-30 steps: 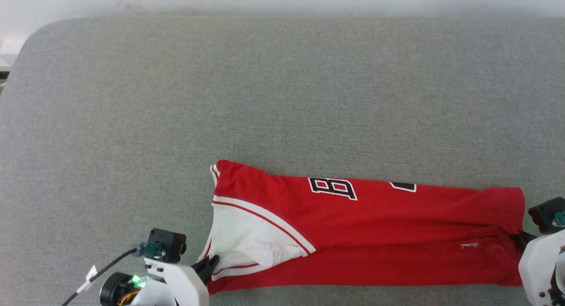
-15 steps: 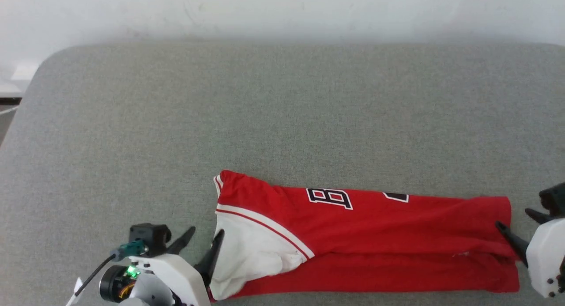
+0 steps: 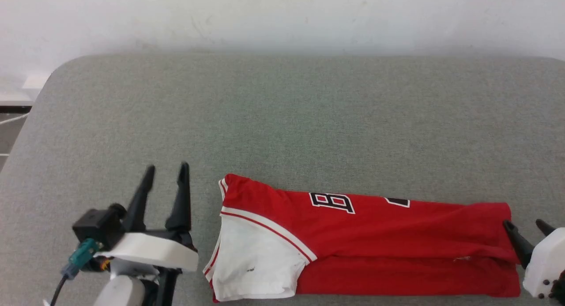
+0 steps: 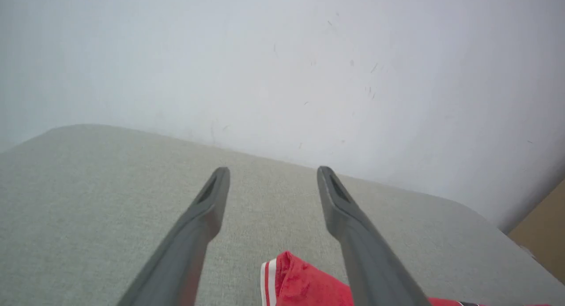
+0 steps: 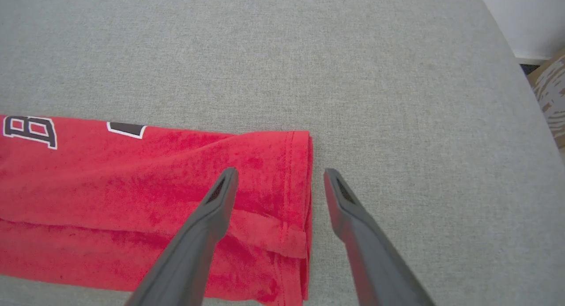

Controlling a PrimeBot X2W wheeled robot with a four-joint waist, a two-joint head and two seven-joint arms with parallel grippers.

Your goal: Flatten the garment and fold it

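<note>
Garment [image 3: 375, 235] on grey surface [image 3: 282, 120], white wall [image 3: 282, 19] behind

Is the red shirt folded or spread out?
Folded: the shirt lies as a long narrow band, one layer lapped over another, its letters cut off at the far edge.

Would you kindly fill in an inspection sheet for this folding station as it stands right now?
Surface: grey cloth-covered table, no stains seen.
Job's things: red jersey lying near the front edge, folded lengthwise into a long band, with the white panel at its left end and black lettering along the far side.
Clutter: nothing seen.
Grippers: left gripper jaws open, empty, left of the jersey and apart from it; right gripper jaws open, straddling the red hem end, contact cannot be told.
Cables: dark cable with a green plug at the left wrist.
Surroundings: white wall behind the table.
</note>
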